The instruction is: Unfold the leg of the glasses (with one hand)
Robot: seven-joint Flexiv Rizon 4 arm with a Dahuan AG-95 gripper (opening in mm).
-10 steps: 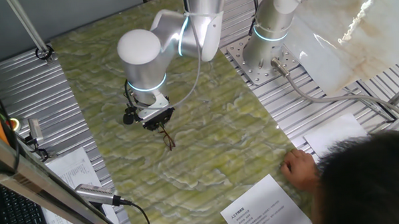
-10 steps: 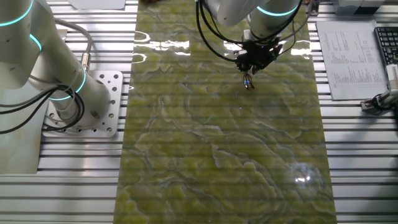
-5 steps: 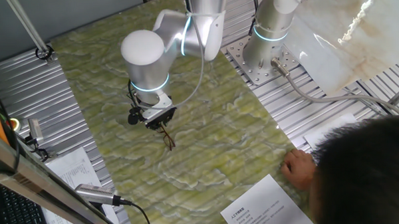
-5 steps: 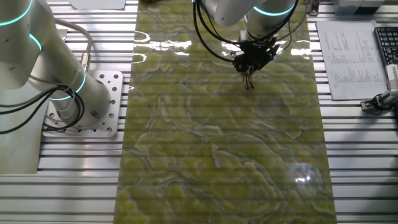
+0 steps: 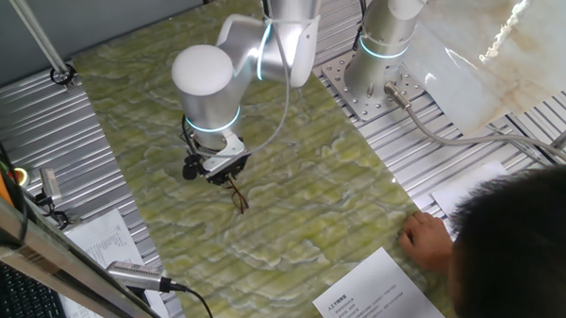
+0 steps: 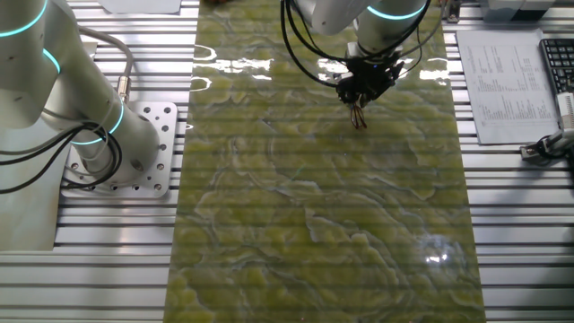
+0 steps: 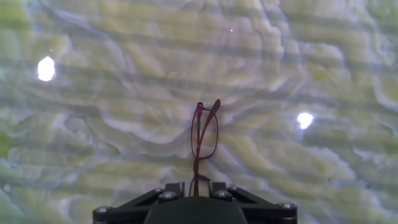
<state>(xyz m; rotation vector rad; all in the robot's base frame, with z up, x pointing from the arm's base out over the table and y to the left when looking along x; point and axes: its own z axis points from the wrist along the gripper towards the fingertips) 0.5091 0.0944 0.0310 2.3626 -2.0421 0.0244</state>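
**Glasses pinched at one end, leg not yet out**

Gripper (image 7: 194, 186) hangs low over the green mat (image 5: 303, 205); jaws look nipped on the near end of the glasses (image 7: 204, 140), w/ the rest sticking out past the fingertips. Long axis runs straight away from the hand, far tip near the mat. Best approach imo: keep the pinch light, swing slowly, let the hinge turn w/o bending the wire.

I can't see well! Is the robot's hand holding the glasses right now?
Gripper: closed on the glasses, pinching them at one end.
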